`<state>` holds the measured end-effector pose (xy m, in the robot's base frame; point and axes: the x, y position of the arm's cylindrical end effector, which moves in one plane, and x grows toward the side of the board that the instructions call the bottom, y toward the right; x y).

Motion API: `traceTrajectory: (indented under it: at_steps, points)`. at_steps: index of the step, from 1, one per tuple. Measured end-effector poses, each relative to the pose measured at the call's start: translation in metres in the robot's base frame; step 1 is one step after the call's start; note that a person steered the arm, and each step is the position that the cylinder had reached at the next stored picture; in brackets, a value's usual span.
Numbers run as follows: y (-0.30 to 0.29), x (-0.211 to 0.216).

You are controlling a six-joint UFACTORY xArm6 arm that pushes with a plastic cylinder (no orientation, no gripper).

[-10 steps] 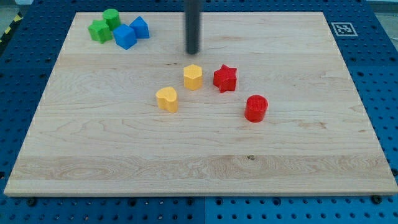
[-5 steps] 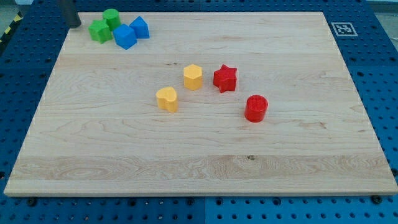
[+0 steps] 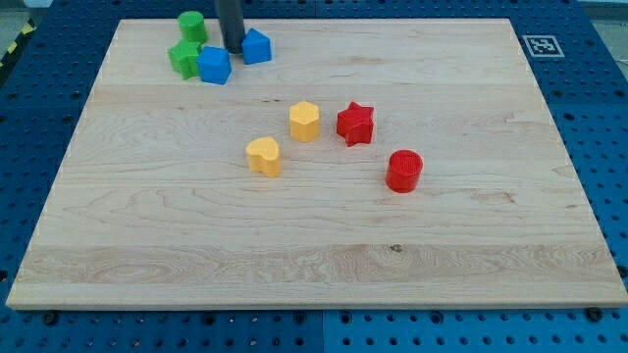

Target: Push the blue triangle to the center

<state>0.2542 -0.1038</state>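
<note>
While the rod came down from the view's top, the tool's tip (image 3: 234, 49) stood on the table (image 3: 471, 245), just left of the blue triangle (image 3: 256, 46); it had no jaws to part or close. That triangle sat near the top edge, apex toward the view's top. A blue block (image 3: 214, 66), a green block (image 3: 183, 58) and a green cylinder (image 3: 191, 25) clustered to the left. Toward the centre lay open wood, then a yellow hexagon (image 3: 305, 122).
</note>
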Motion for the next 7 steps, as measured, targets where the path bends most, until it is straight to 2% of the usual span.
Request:
traceTrajectory:
  at_steps: [4, 7]
  points:
    - [0.137, 0.002]
    - [0.115, 0.011]
